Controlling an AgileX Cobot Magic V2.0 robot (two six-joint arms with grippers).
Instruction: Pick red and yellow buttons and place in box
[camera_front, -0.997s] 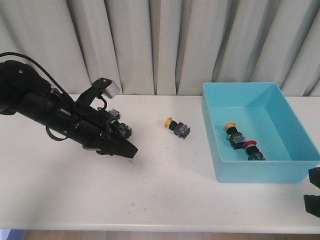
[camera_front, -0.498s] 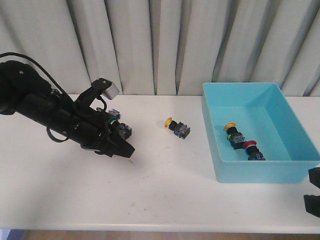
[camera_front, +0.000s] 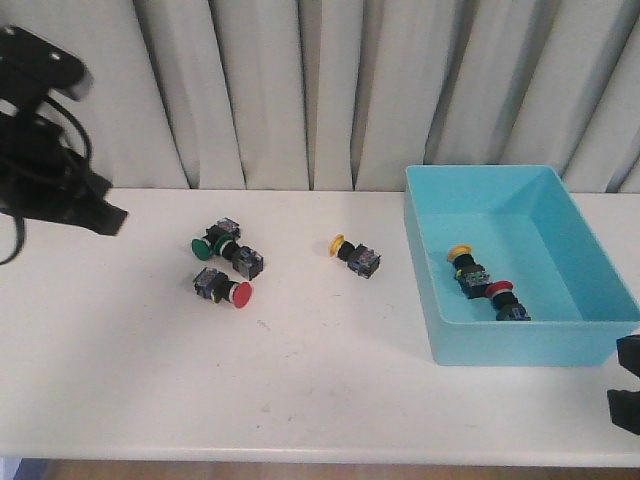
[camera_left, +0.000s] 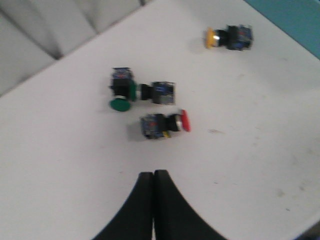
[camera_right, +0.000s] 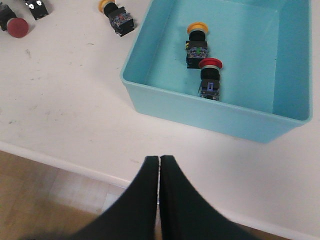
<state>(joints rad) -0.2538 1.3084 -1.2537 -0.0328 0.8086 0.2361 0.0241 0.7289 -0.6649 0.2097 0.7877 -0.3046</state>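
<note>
Nearest us, the right pincer sat at the front edge of the white surface, pressed together and empty. High above the surface, the left pincer had pulled back from the cluster it hovered over half a second before; it was pressed together too and, as far as the blurred wrist view showed, carried nothing. That retreat uncovered a red button beside the green-capped switch, with a yellow button farther right, all still outside. In the box lay one yellow button and one red button. We judged two pickups remained.
</note>
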